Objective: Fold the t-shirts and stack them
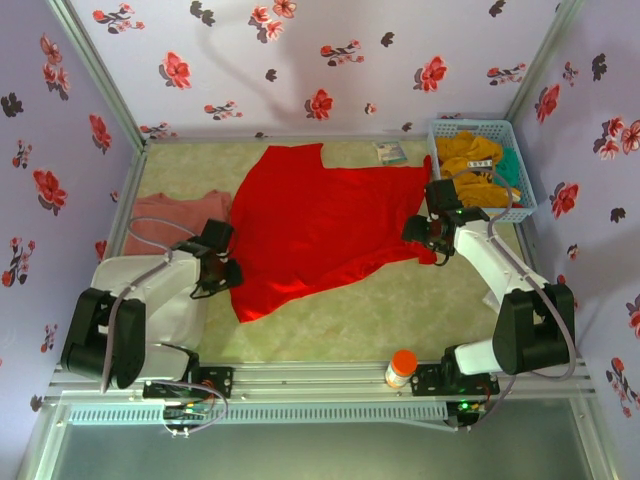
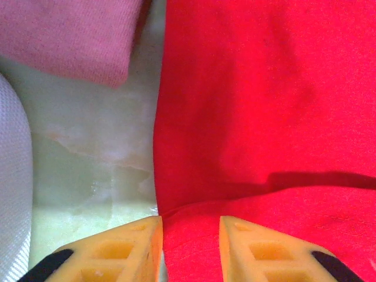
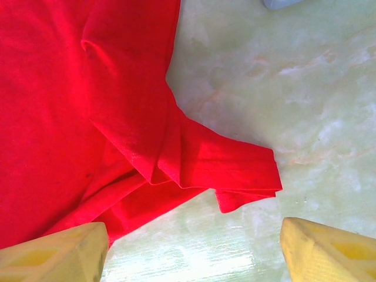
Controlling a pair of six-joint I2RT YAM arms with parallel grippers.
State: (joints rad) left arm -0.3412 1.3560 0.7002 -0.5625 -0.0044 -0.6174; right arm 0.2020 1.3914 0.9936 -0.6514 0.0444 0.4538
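From above, the big red t-shirt [image 1: 320, 230] lies spread out in the middle of the table [image 1: 400, 310]. It is wrinkly at the bottom. The pink t-shirt [image 1: 175, 215] lies folded just to its left. The left gripper [image 1: 225, 272] is at the red shirt's left edge. The right gripper [image 1: 420, 235] is at its right edge, near a basket [image 1: 520, 205].

In the left wrist view, the left gripper [image 2: 189, 220] has a small gap, with red cloth under it.

In the right wrist view, the right gripper [image 3: 194, 226] is wide open above a crumpled red sleeve [image 3: 235, 170].
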